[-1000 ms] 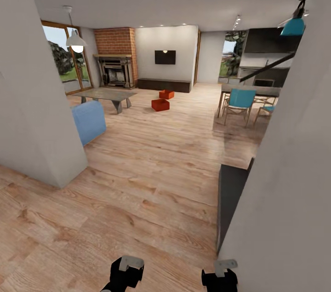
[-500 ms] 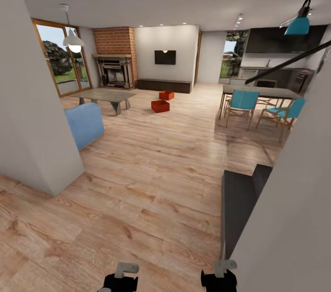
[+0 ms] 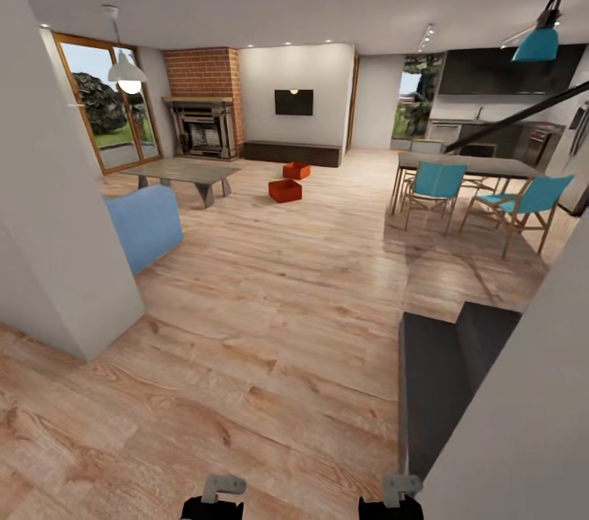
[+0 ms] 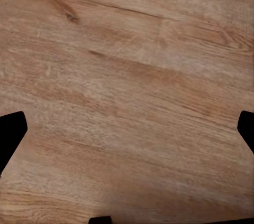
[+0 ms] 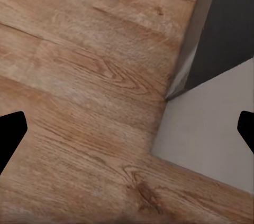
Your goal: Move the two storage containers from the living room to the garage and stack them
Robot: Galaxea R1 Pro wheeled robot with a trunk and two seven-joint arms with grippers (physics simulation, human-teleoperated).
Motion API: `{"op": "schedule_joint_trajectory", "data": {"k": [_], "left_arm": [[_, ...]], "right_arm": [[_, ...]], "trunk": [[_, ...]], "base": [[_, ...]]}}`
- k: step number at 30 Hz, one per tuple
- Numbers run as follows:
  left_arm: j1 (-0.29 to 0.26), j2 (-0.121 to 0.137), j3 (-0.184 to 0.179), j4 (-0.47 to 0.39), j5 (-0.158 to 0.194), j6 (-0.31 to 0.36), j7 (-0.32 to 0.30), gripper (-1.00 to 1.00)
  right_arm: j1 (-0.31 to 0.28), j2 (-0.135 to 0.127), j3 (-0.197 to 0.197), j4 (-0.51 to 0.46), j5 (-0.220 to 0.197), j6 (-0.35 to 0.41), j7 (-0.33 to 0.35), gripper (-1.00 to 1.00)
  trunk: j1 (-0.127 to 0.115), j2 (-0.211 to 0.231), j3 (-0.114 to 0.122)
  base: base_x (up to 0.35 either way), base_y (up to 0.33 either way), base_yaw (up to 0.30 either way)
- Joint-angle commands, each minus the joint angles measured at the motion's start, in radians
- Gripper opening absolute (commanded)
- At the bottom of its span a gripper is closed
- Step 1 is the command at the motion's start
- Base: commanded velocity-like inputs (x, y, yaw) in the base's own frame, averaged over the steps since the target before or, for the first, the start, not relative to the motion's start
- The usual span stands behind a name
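Both storage containers sit far off on the living room's wood-plank floor (image 3: pixel 270 324), in front of the long dark cabinet (image 3: pixel 292 151): the nearer container (image 3: pixel 285 190) just beside the farther one (image 3: pixel 296 169), near the low grey table (image 3: pixel 185 172). The left gripper (image 4: pixel 127 134) hangs spread wide over bare planks, holding nothing. The right gripper (image 5: pixel 127 134) is splayed too, empty, above a white wall corner (image 5: pixel 211 129). Blue sofa (image 3: pixel 147 226) at the left.
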Motion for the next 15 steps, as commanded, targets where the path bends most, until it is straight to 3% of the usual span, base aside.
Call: {"op": "schedule_joint_trajectory", "data": {"k": [1, 11, 15], "left_arm": [[0.0, 0.001, -0.008, 0.0, 0.011, 0.0, 0.006, 1.0], [0.0, 0.003, -0.008, 0.001, 0.012, -0.031, 0.014, 1.0], [0.0, 0.003, -0.011, -0.002, 0.012, -0.041, 0.012, 1.0]], "right_arm": [[-0.001, -0.001, 0.004, 0.009, 0.006, 0.007, -0.007, 1.0], [-0.002, -0.002, 0.003, 0.025, 0.004, 0.004, -0.007, 1.0], [-0.002, -0.003, 0.001, 0.024, 0.005, 0.003, -0.008, 1.0]], "trunk": [[0.0, -0.001, -0.001], [0.0, -0.001, -0.001], [0.0, -0.001, -0.001]], "base": [[0.227, 0.0, 0.0], [0.231, 0.004, 0.0], [0.239, 0.157, 0.0]]}}
